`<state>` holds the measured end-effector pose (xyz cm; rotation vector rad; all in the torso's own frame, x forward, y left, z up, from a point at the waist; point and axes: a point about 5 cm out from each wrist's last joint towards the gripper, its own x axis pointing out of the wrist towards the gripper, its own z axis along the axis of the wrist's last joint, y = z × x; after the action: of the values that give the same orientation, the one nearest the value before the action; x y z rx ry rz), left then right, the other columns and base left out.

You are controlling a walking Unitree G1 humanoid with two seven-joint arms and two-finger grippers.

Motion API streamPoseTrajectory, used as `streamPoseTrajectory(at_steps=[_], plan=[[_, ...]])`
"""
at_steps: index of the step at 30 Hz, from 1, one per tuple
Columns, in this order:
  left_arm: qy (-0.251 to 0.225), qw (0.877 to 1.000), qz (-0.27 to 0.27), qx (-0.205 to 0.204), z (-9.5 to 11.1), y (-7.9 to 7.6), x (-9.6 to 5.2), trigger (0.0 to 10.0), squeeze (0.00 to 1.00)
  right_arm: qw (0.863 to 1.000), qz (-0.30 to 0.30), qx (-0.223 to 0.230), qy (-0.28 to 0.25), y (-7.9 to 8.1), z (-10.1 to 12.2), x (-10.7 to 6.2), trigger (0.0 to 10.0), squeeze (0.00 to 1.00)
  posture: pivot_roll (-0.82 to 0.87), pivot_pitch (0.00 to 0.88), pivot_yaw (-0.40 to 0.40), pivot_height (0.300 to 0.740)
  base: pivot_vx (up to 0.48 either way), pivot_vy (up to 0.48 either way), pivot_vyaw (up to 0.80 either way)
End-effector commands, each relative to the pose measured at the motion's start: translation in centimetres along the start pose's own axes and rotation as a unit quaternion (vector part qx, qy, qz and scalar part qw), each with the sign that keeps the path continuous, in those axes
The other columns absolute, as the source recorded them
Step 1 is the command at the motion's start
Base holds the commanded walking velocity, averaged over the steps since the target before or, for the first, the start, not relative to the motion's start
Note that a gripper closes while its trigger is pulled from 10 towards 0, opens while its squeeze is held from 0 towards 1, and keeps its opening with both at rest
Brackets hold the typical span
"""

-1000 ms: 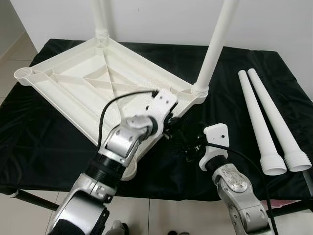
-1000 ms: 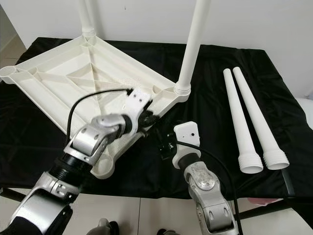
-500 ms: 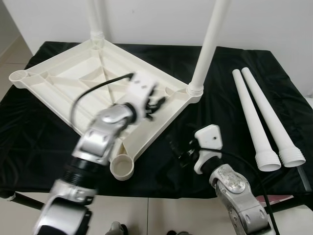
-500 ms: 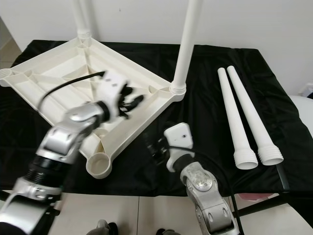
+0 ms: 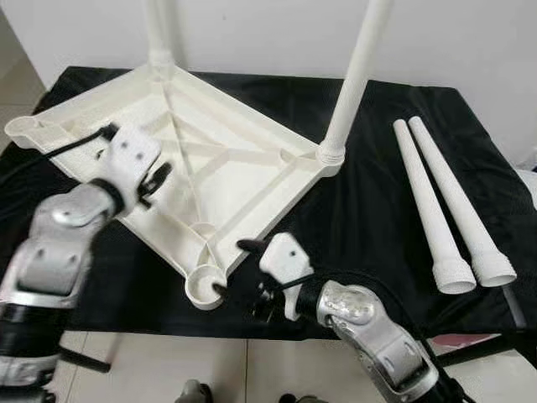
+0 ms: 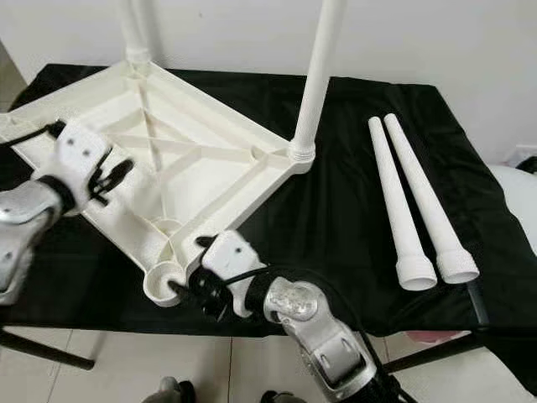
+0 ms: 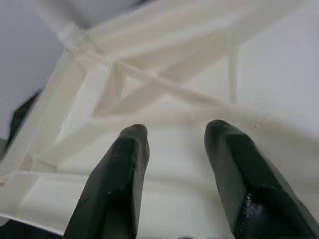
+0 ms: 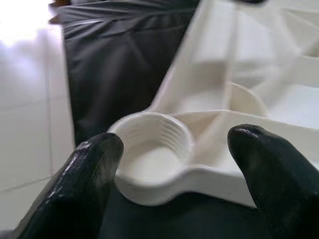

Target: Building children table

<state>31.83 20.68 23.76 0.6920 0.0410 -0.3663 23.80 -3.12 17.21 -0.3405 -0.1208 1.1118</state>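
The white plastic tabletop [image 5: 226,159] lies upside down on the black cloth. Two white legs stand screwed into it, one at the far corner [image 5: 158,29] and one at the right corner [image 5: 357,75]. Two loose legs [image 5: 428,210] lie side by side on the right. My right gripper [image 5: 232,269] is open at the empty front corner socket [image 5: 204,287]; in the right wrist view its fingers [image 8: 94,169] straddle that threaded socket [image 8: 152,164]. My left gripper [image 5: 155,180] hovers open over the tabletop's ribbed left part [image 7: 164,84].
Another empty socket [image 5: 21,128] sits at the tabletop's left corner. The black-draped table [image 5: 369,210] ends just in front of my right arm, with tiled floor [image 5: 151,386] below. A white wall stands behind.
My left arm has swung left from the tabletop's front right edge to its left part. My right gripper has moved left, from the bare cloth to the front socket.
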Motion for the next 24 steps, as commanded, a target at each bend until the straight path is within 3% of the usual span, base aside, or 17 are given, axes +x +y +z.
streamPoseTrajectory(at_steps=[1,5,7,8,9,11,13,14,17,24], plan=[[0.008,0.999,-0.027,0.023,-0.3,-0.6,0.1,10.0,0.00,1.000,0.024,-0.012,-0.002,0.4,0.1,0.3,10.0,0.00,0.10,0.164,-0.061,0.740,0.000,0.000,0.00],[0.026,0.998,-0.050,0.035,-1.1,-1.5,0.7,10.0,0.00,0.999,0.045,-0.020,-0.019,0.8,0.8,2.2,10.0,0.00,0.10,0.163,-0.063,0.740,0.000,0.000,0.00],[0.026,0.998,-0.050,0.035,-1.1,-1.5,0.7,10.0,0.00,0.999,0.045,-0.020,-0.019,0.8,0.8,2.2,10.0,0.00,0.10,0.163,-0.063,0.740,0.000,0.000,0.00],[0.029,0.997,-0.061,0.028,-1.2,-2.2,1.1,10.0,0.00,0.998,0.055,-0.032,-0.017,0.9,0.9,2.9,10.0,0.00,0.10,0.164,-0.061,0.740,0.000,0.000,0.00],[0.035,0.996,-0.074,0.030,-1.3,-3.1,1.5,10.0,0.00,0.995,0.074,-0.074,0.003,1.1,0.7,3.9,10.0,0.00,0.09,0.164,-0.061,0.740,0.000,0.000,0.00],[0.035,0.996,-0.074,0.030,-1.3,-3.1,1.5,10.0,0.00,0.995,0.074,-0.074,0.003,1.1,0.7,3.9,10.0,0.00,0.09,0.164,-0.061,0.740,0.000,0.000,0.00],[0.035,0.996,-0.079,0.035,-1.3,-3.4,1.7,10.0,0.00,0.988,0.088,-0.122,0.039,1.0,0.0,4.4,10.0,0.00,0.09,0.165,-0.063,0.740,0.000,0.000,0.00],[0.035,0.996,-0.079,0.035,-1.3,-3.4,1.7,10.0,0.00,0.988,0.088,-0.122,0.039,1.0,0.0,4.4,10.0,0.00,0.09,0.165,-0.063,0.740,0.000,0.000,0.00],[0.034,0.996,-0.081,0.036,-1.2,-3.4,1.9,10.0,0.00,0.980,0.080,-0.164,0.082,0.6,-1.1,4.6,10.0,0.00,0.09,0.165,-0.063,0.740,0.000,0.000,0.00],[0.039,0.993,-0.102,0.037,-1.5,-4.1,2.3,10.0,0.00,0.972,0.002,-0.193,0.133,-1.0,-2.1,4.5,10.0,0.00,0.09,0.167,-0.063,0.740,0.000,0.000,0.00]])
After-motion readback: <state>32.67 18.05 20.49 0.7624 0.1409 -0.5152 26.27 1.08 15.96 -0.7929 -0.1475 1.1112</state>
